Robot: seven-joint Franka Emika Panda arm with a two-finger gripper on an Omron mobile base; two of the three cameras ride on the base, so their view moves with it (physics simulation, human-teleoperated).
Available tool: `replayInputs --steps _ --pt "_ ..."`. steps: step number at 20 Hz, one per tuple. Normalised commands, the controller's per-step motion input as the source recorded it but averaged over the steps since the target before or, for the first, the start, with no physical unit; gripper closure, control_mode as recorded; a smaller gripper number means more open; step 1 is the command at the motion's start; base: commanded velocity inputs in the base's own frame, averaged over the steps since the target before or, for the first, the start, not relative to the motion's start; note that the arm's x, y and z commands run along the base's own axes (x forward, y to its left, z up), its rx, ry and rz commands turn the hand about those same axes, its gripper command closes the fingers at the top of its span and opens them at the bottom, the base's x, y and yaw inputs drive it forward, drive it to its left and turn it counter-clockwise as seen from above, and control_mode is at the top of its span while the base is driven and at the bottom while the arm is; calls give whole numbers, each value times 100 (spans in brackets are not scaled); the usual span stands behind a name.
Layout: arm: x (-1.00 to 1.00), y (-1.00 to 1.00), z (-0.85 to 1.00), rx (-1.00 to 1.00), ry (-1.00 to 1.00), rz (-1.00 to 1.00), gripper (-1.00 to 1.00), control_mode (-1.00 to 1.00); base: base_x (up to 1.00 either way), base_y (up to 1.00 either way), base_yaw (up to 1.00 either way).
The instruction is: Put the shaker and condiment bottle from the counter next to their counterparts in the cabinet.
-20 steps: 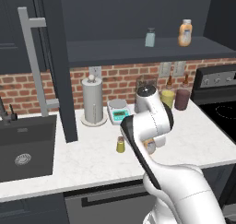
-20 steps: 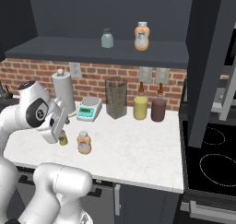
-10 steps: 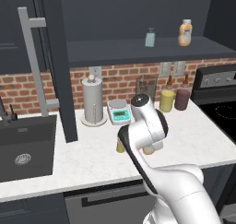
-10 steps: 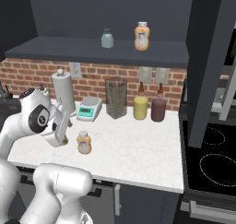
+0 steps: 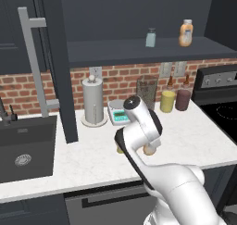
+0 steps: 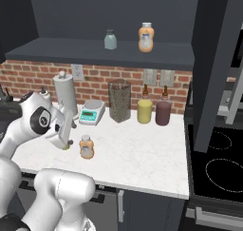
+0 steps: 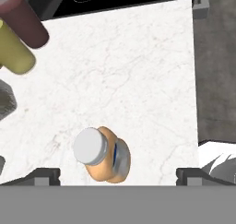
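Gripper (image 7: 118,174) spread wide, holding nothing, low over the counter (image 7: 152,71); condiment bottle (image 7: 105,155) upright beyond its fingertips, shaker (image 6: 67,145) just left.

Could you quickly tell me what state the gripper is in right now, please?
Gripper: open, holding nothing, jaws wide above the orange bottle on the counter.

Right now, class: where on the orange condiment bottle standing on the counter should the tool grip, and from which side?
Grip the condiment bottle around its orange body, below the cap, coming down from above. It stands upright on the counter, and the open tool already hangs over it.
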Motion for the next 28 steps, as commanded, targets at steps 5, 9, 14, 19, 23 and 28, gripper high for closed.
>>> replayInputs --steps 5,9,14,19,23,28 --pt "4 0 -5 0 3 1 -100 -100 0 0 0" --pt "0 -11 -17 0 3 3 -100 -100 0 0 0" --pt "0 -13 -35 0 0 3 -100 -100 0 0 0" --pt "0 -9 -36 0 0 4 -100 -100 0 0 0" --pt "1 -3 -25 0 0 4 -100 -100 0 0 0" --pt "10 0 -14 0 0 4 -100 -100 0 0 0"
